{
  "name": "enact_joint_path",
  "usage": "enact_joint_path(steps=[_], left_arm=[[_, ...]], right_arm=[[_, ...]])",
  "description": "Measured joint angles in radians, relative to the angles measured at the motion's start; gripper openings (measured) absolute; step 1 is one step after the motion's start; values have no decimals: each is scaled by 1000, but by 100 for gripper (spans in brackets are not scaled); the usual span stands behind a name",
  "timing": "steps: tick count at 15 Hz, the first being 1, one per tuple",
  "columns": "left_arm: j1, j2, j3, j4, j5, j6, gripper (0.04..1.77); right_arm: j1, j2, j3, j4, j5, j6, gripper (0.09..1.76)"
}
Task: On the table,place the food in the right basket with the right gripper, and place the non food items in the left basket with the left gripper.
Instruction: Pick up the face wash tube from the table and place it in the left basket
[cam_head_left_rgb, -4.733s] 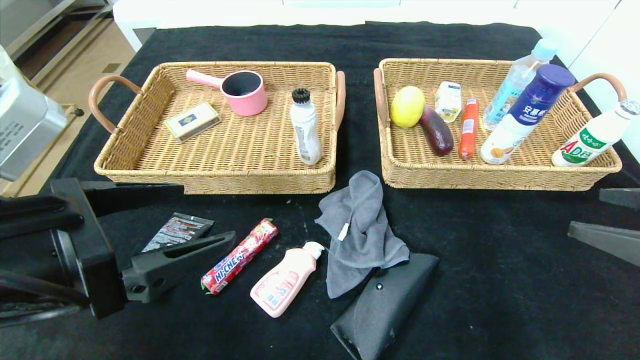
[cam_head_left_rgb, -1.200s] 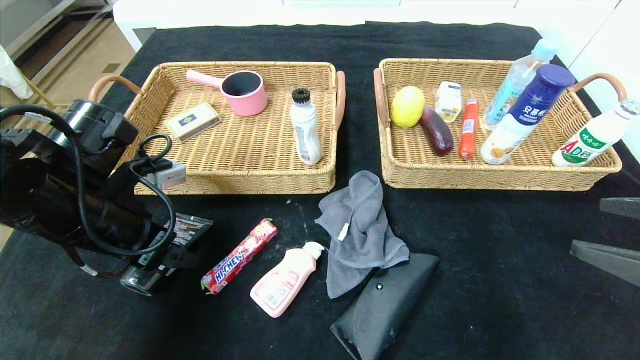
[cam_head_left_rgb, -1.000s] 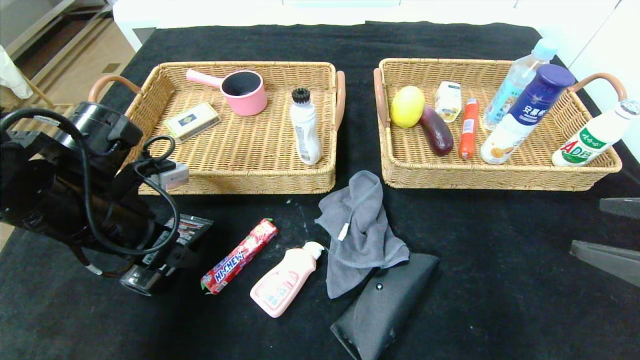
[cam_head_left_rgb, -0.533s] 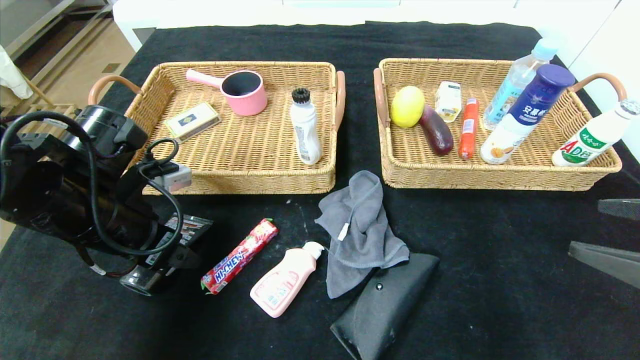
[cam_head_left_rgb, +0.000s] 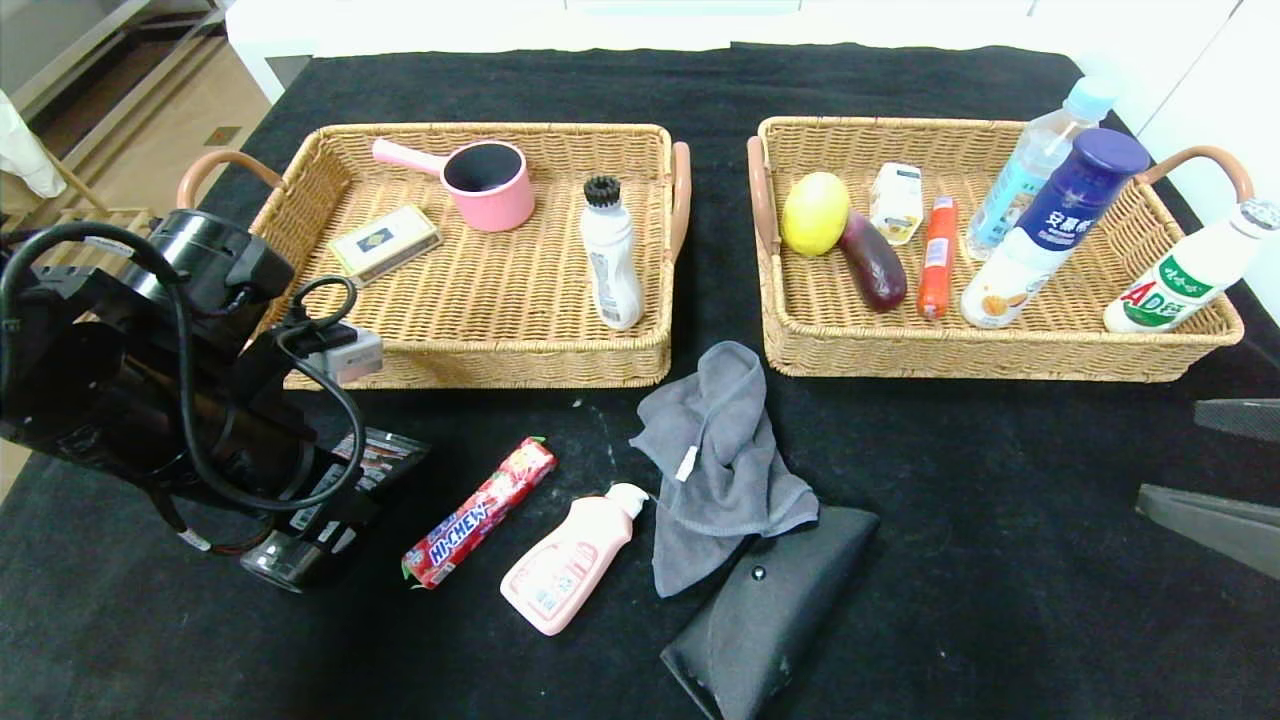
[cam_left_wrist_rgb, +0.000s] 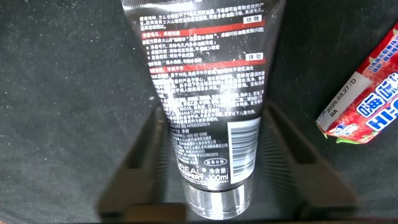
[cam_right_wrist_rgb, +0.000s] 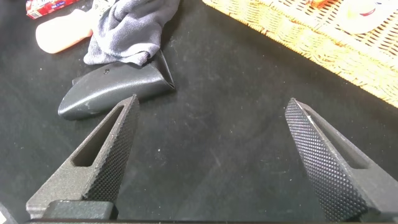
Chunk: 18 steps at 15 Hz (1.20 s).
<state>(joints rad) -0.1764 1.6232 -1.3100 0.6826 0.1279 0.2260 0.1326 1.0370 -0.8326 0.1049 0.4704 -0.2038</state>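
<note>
The left arm is being held low over the near-left part of the table (cam_head_left_rgb: 1000, 560), wrist pitched steeply down, cable looped across its housing. The left gripper (cam_left_wrist_rgb: 211, 162) is being closed on the black tube (cam_left_wrist_rgb: 208, 93), a finger pressed against each side near its clear cap end; the tube is lying flat on the black cloth, directly between the fingers. In the head view the tube (cam_head_left_rgb: 375, 460) is mostly hidden under the wrist.

Just right of this gripper, the red candy roll (cam_head_left_rgb: 480, 512) is lying apart from the tube. Farther right, the pink bottle (cam_head_left_rgb: 565, 562), the grey cloth (cam_head_left_rgb: 720, 460) and the black case (cam_head_left_rgb: 760, 610) are lying on the table. Beyond the gripper, the left basket (cam_head_left_rgb: 450, 360) is holding a pink cup, a small box and a white bottle.

The right basket (cam_head_left_rgb: 990, 355) is holding food and drink bottles. The right gripper (cam_right_wrist_rgb: 211, 155) is being held parked at the near-right edge, fingers spread wide, nothing between them.
</note>
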Motion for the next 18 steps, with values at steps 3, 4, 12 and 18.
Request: enact_joint_path(steps=[3,4,12,18], left_arm=[[0,-2,0,0,0,0,68],[0,-3,0,0,0,0,68],[0,-6,0,3,-1,0,66],[-3,-31,0,14,-50,0,61]], right_arm=[[0,0,1,0,0,0,171],[0,0,1,0,0,0,171],[0,0,1,0,0,0,171],[0,0,0,0,0,0,171]])
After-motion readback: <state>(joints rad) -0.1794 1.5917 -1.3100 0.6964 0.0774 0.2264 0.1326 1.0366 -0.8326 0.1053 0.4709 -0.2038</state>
